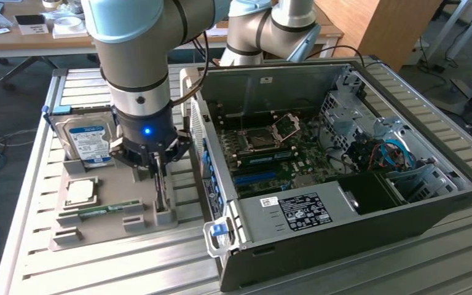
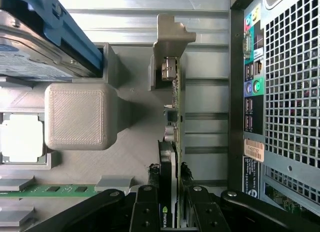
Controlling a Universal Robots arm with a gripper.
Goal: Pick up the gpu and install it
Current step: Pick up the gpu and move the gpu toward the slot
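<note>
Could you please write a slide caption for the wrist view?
Hand closed on the edge-on gpu in its grey holder tray, beside the computer case.

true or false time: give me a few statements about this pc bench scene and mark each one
1. The claw straddles the gpu, which stands on edge in the grey tray. True.
2. The hard drive lies inside the computer case. False: it sits in the tray, outside the case.
3. The case's side is open, showing the motherboard. True.
4. The gpu is already seated on the motherboard. False: it is in the tray beside the case.
</note>
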